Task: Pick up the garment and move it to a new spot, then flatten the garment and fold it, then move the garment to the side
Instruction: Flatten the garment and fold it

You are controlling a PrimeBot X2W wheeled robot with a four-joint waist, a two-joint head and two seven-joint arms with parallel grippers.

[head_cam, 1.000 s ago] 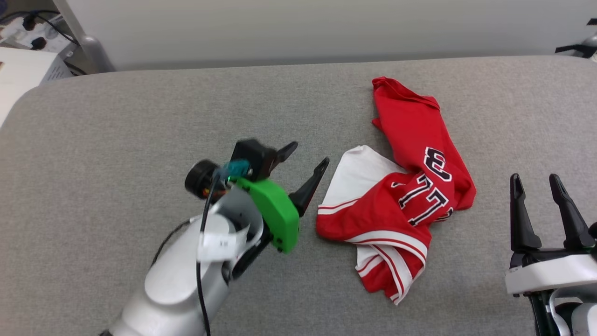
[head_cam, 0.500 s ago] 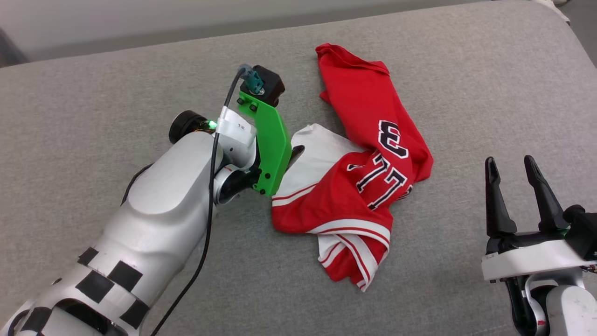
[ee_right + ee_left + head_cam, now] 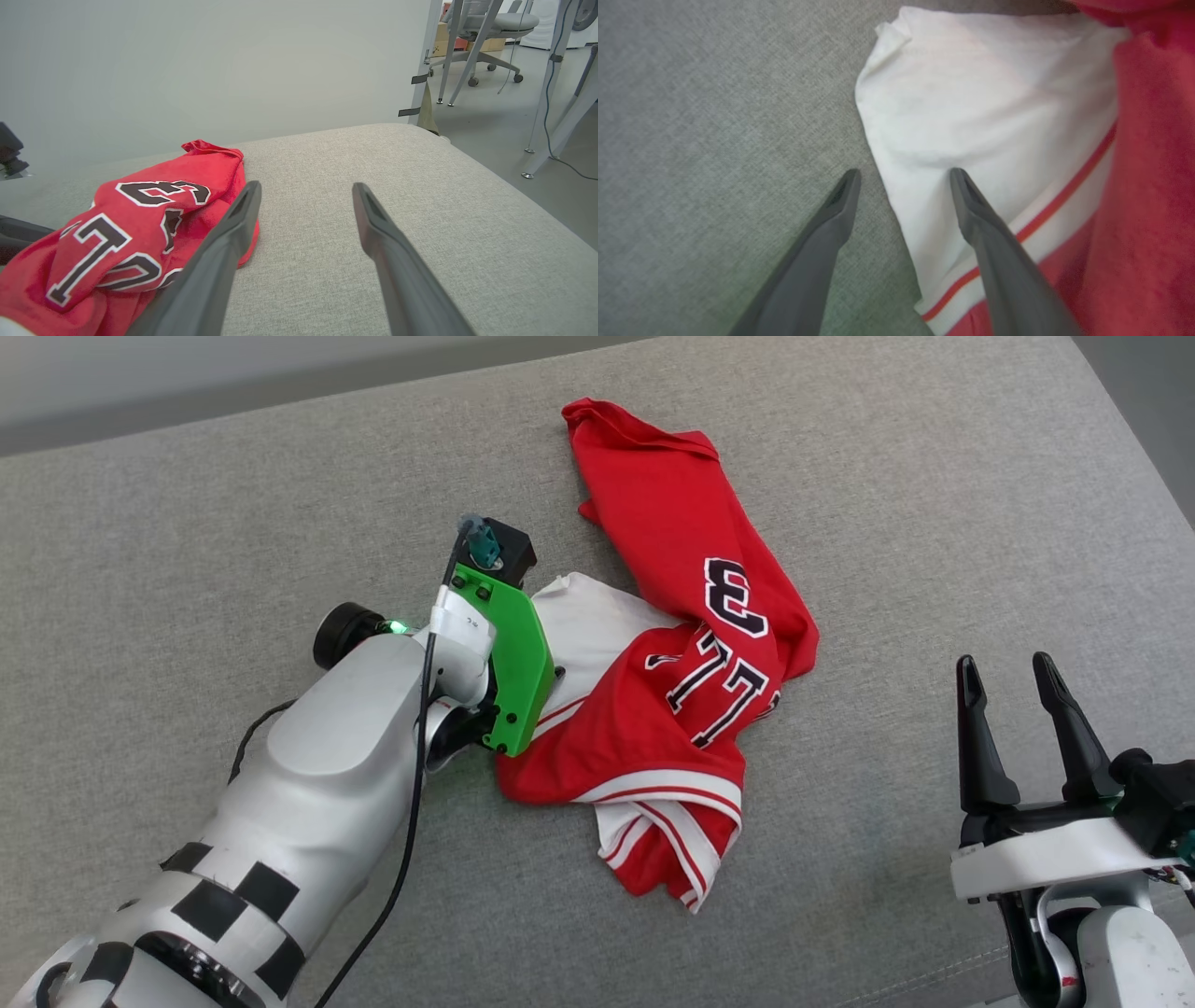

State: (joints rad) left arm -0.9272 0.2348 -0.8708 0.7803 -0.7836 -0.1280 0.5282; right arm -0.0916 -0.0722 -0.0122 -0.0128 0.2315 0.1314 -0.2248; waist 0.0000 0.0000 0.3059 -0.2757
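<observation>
The left gripper, jaws wide, straddles the edge of the white sleeve of the crumpled red jersey T-shirt; the right gripper, equally wide, stands well apart.

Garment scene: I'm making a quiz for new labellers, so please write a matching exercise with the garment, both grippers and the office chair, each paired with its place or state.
Things:
1. garment
2. left gripper
3. right gripper
4. office chair

Places or states:
A. open, apart from the garment, above bare grey cushion
B. standing on the floor beyond the cushion
C. lying crumpled on the cushion
D. open, astride the edge of the white sleeve

Pairs: 1-C, 2-D, 3-A, 4-B
</observation>
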